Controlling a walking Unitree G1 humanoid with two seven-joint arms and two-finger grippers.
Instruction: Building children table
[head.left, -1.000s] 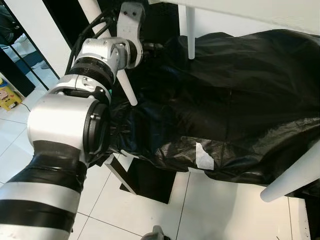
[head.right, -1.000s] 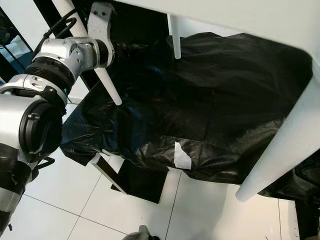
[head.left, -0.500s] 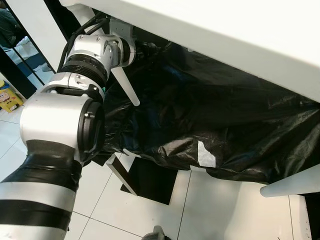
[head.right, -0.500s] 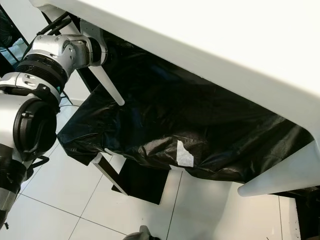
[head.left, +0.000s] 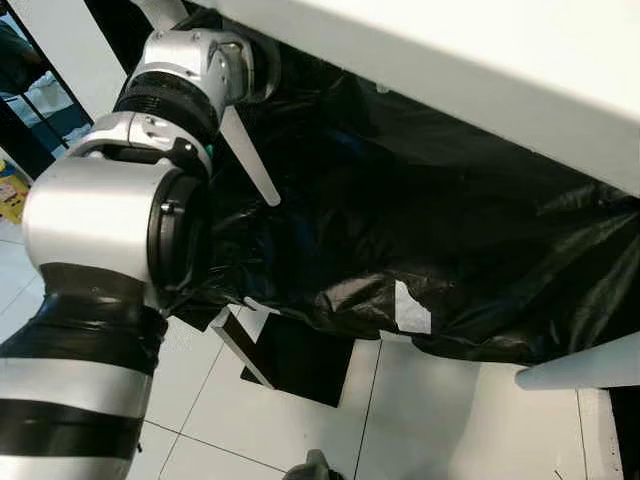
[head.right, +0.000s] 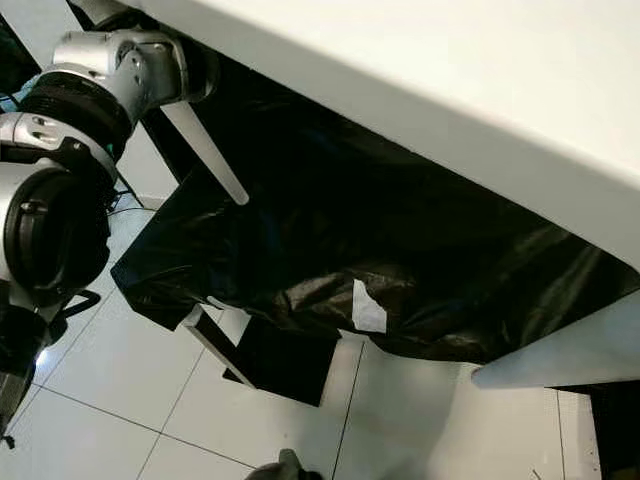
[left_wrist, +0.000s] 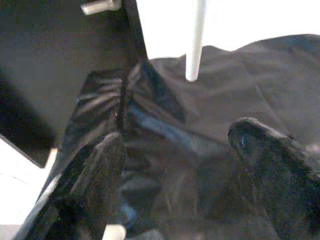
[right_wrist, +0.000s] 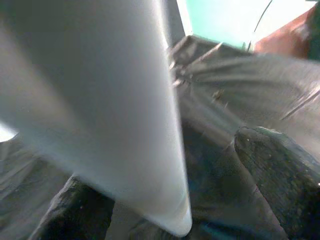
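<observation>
The left gripper (left_wrist: 175, 165) has its jaws spread wide with nothing between them, the two black fingers (left_wrist: 95, 175) standing apart over the crumpled black plastic sheet (head.left: 450, 250). In the head views the silver left arm (head.left: 120, 230) reaches up under the white tabletop (head.right: 450, 90), beside one slim white table leg (head.left: 250, 160) that slants down against the sheet. The right gripper (right_wrist: 175, 200) has its jaws around a thick white leg (right_wrist: 110, 110); the leg lies between the fingers (right_wrist: 280, 170), but whether they press on it I cannot tell. The children's table is tilted, its tabletop high above the sheet, with another leg (head.right: 560, 350) jutting out below it on the robot's right. A white patch (head.left: 410, 308) sits on the sheet's front fold, above the white tiled floor (head.left: 420, 420), near a dark box (head.left: 290, 355) under the sheet's edge.
</observation>
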